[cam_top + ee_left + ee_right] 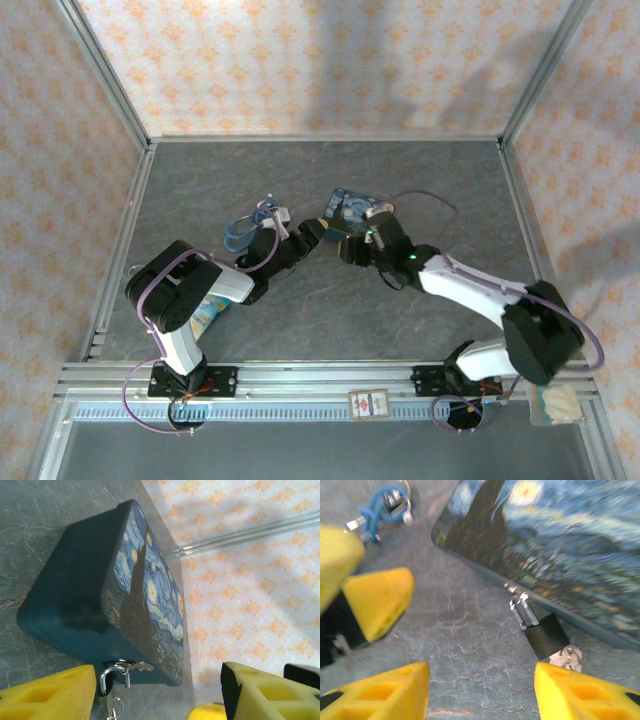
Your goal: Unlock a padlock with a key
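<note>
I see the padlock [545,634] hooked through the clasp of the starry-night tin [560,540], with the keys [567,657] at its lower end. The right gripper [482,682] and the left gripper [157,695] both hover beside it, jaws apart and holding nothing.

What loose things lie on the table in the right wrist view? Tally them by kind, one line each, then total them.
Blue-and-yellow painted starry-night tin box: 1
Small black-bodied padlock with metal shackle: 1
Bunch of silvery metal keys: 1
Coiled blue cable: 1
Total: 4
</note>
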Controlling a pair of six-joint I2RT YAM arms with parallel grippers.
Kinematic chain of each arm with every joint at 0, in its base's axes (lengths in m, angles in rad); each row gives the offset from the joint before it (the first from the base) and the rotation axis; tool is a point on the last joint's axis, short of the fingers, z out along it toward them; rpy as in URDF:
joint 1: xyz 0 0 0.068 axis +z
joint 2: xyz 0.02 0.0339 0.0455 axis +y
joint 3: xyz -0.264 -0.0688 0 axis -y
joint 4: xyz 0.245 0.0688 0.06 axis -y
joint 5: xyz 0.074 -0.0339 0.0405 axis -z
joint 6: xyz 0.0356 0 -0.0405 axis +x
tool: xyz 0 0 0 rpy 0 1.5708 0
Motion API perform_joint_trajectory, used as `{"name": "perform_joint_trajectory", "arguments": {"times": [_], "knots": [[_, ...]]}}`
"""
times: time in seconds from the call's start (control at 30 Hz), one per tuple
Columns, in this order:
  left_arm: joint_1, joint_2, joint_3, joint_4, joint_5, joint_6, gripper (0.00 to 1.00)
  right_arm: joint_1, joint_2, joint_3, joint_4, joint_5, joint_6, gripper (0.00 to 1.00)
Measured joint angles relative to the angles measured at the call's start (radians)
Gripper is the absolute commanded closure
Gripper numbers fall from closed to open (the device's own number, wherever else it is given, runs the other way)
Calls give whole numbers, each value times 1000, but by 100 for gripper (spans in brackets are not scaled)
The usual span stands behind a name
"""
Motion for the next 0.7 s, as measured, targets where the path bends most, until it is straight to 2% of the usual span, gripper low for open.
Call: {"name": "perform_joint_trajectory", "arguments": {"times": [0.17, 0.3, 0.7], "knots": [[9, 0, -14, 33, 0, -20, 35, 52, 156, 103, -117, 130, -63, 42], [21, -2, -43, 47, 0, -20, 36, 65, 224, 155, -176, 221, -103, 42], [51, -37, -92, 79, 0, -27, 35, 84, 370, 214, -198, 362, -184, 47]]}}
